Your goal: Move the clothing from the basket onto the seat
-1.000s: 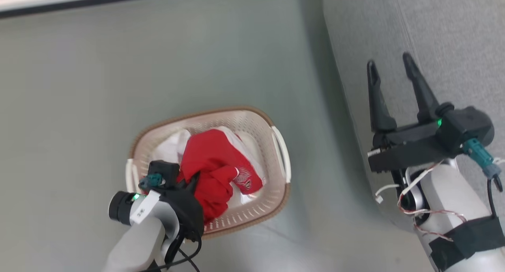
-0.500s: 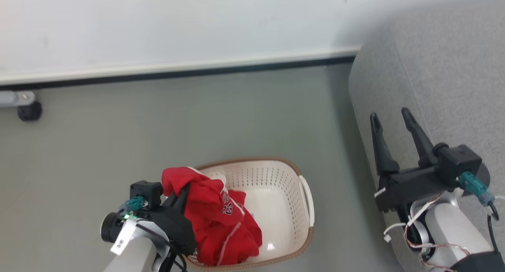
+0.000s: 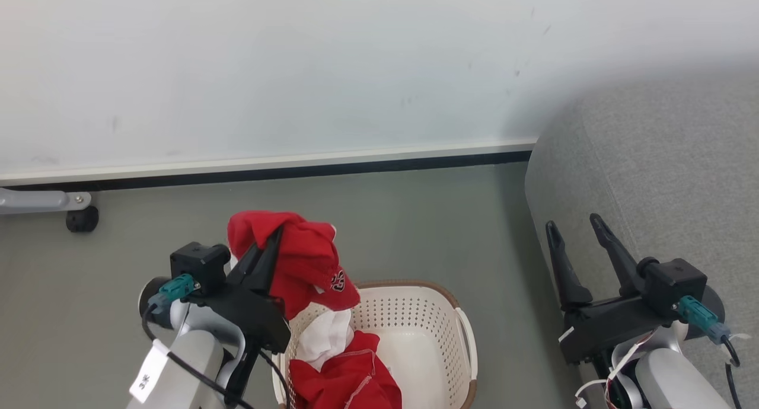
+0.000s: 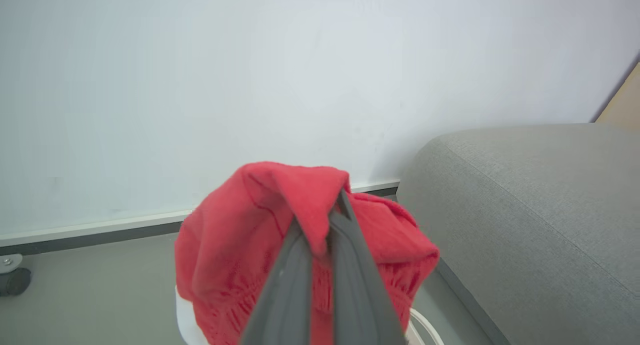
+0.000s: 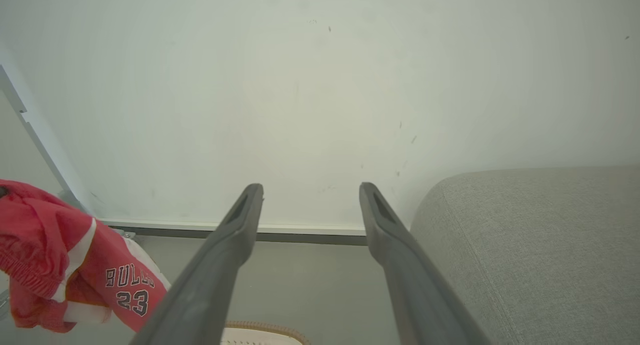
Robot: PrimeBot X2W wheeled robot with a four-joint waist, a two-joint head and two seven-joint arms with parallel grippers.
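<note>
My left gripper (image 3: 274, 236) is shut on the red jersey clothing (image 3: 302, 267), held up above the basket (image 3: 427, 314). In the left wrist view the red cloth (image 4: 225, 245) drapes over both sides of the left gripper (image 4: 337, 205). A white piece (image 3: 325, 335) and more red cloth (image 3: 350, 379) lie in the basket. The number 23 shows on the red jersey (image 5: 125, 290) at the left of the right wrist view. My right gripper (image 3: 574, 225) stands open beside the grey sofa seat (image 3: 670, 178), nothing between its fingers (image 5: 240, 220).
A white wall with a dark baseboard (image 3: 308, 169) runs behind the basket. A black caster on a grey bar (image 3: 80, 218) stands at the far left. Grey floor (image 3: 415, 219) lies between the basket and the sofa (image 4: 540, 205).
My left gripper has lifted the red clothing up out of the basket, with white and red pieces left lying below. The head camera has tilted up, so the wall now shows.
</note>
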